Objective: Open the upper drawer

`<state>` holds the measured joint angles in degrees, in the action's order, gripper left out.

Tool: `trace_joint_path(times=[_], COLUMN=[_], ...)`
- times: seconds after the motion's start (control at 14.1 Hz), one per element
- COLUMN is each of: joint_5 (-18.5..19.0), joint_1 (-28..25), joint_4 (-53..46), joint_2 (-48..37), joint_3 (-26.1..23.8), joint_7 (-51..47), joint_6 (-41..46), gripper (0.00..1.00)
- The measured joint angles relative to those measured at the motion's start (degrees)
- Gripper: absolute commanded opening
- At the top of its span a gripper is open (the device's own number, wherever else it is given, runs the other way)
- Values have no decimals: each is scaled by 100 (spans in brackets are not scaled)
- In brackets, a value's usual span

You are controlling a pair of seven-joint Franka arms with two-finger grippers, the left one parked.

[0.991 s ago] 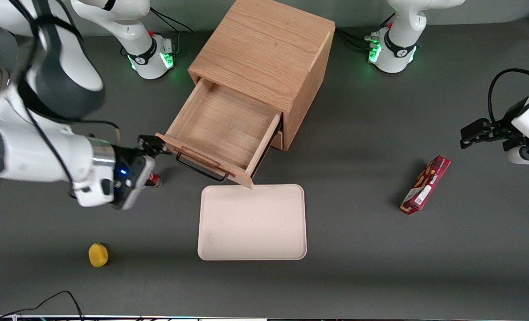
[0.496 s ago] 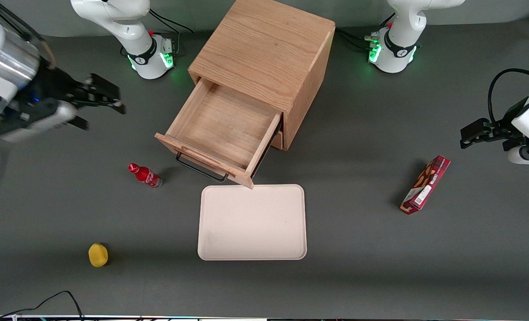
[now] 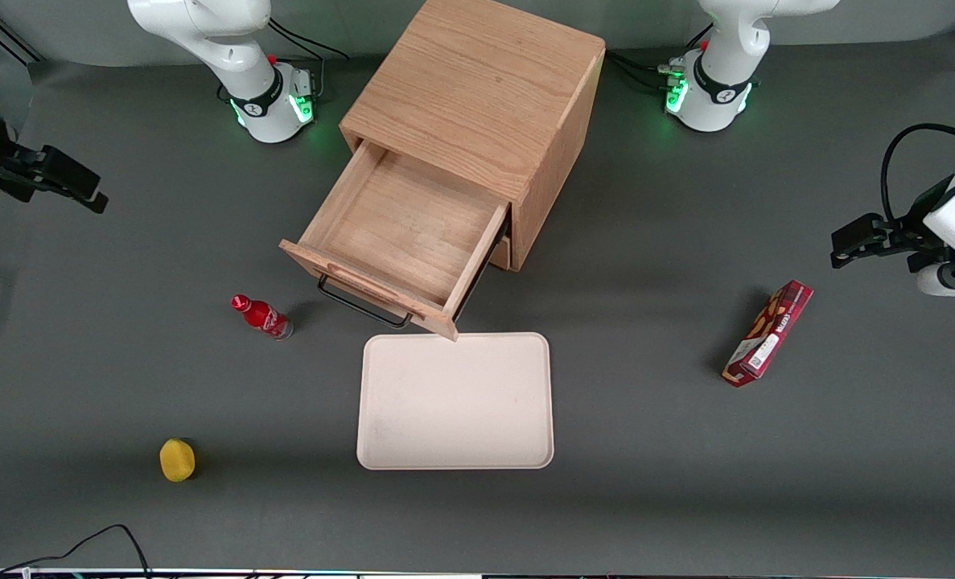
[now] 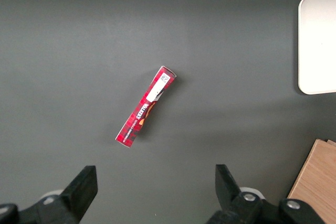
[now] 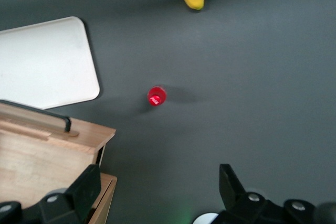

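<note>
the upper drawer point(image 3: 401, 233) stands pulled out of the cabinet point(image 3: 477, 88), just above the tray point(image 3: 455, 400). the pincer point(image 3: 59, 183) hangs spread and empty, well apart from it, toward the working arm's end of the desk point(image 3: 646, 450).

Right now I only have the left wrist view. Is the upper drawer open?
Observer: Yes. The upper drawer stands well out of the cabinet, and nothing shows inside it.
Operator: Where's the gripper?
Observer: The gripper is open and holds nothing. It is far from the handle, toward the working arm's end of the table.
Operator: Anything close to the drawer front?
Observer: A red bottle stands upright on the table beside the handle, apart from it.
</note>
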<state>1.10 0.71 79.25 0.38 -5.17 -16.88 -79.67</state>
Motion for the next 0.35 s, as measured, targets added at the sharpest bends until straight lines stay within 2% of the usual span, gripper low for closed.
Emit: trace_joint_path(times=[0.21, 0.35], joint_5=[-89, -90], joint_1=[-7, -52], joint_4=[1513, 1916], joint_2=[-928, -1258], joint_3=[198, 191], joint_7=[191, 201], joint_6=[-791, -887], gripper=[100, 100])
